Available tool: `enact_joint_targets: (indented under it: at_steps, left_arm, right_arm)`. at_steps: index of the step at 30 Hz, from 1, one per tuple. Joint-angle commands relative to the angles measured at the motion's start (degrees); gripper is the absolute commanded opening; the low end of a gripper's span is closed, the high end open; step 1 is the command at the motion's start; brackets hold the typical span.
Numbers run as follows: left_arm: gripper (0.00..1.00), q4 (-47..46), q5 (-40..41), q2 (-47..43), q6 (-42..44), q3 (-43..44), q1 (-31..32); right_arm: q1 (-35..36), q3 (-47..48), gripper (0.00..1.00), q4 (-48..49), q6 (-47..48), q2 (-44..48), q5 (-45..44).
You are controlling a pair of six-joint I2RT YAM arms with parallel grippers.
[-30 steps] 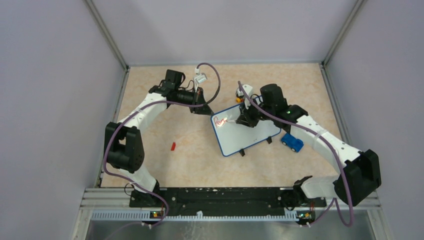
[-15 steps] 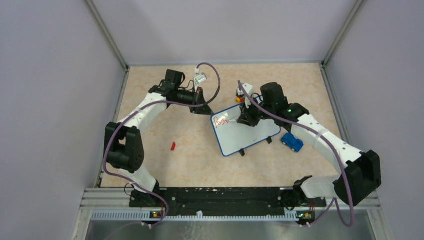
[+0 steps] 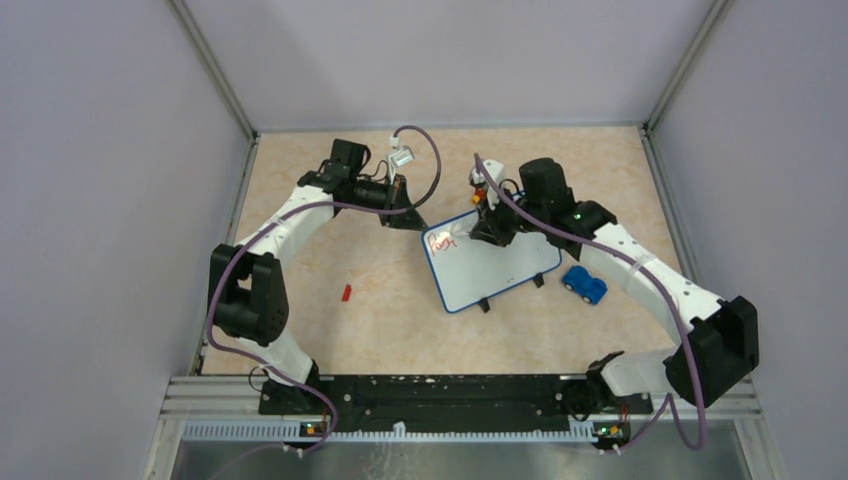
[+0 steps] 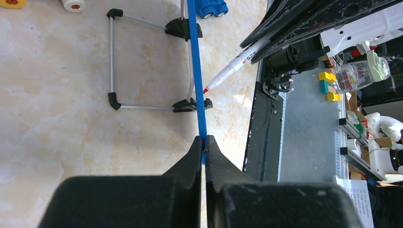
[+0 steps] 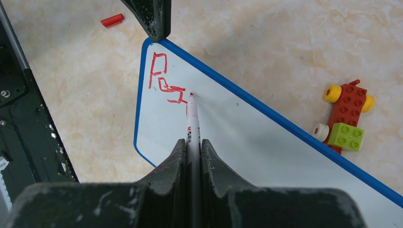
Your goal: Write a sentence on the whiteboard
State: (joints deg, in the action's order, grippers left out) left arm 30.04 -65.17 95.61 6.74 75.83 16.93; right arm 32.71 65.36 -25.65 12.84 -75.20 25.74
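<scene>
The whiteboard (image 3: 500, 275), white with a blue rim, stands tilted on black feet at mid-table. My left gripper (image 3: 421, 227) is shut on its far-left corner; in the left wrist view the blue rim (image 4: 196, 71) runs edge-on into the left gripper (image 4: 205, 138). My right gripper (image 3: 482, 232) is shut on a white marker (image 5: 192, 123) whose red tip touches the whiteboard (image 5: 266, 156). The sentence (image 5: 164, 80) is a few red letters, roughly "Pos", at the top-left corner. The right gripper (image 5: 192, 142) sits just to their right.
A blue toy car (image 3: 584, 284) sits right of the board. A red marker cap (image 3: 346, 293) lies on the table to the left. A brick-built toy with yellow wheels (image 5: 349, 118) sits behind the board. The wire stand (image 4: 114, 57) props the board's back.
The red writing has grown from about two letters to about three. My right gripper has shifted slightly up and back with the marker. The left arm has not moved.
</scene>
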Motion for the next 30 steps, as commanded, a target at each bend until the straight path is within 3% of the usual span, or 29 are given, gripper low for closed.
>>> enact_joint_targets:
  at_steps: [1, 20, 30]
  left_arm:
    - [0.00, 0.02, -1.40, -2.54, 0.37, -0.44, 0.65]
    - [0.00, 0.04, -1.20, -2.58, 0.38, -0.29, 0.65]
    - [0.00, 0.02, -1.16, -2.49, 0.29, -0.11, 0.65]
  right_arm:
    - [0.78, 2.25, 0.00, 2.47, 0.11, -1.53, -0.49]
    - [0.78, 0.51, 0.00, -0.18, 1.04, -0.36, -1.27]
    - [-0.19, 1.83, 0.00, -0.54, -1.46, 3.20, 3.90]
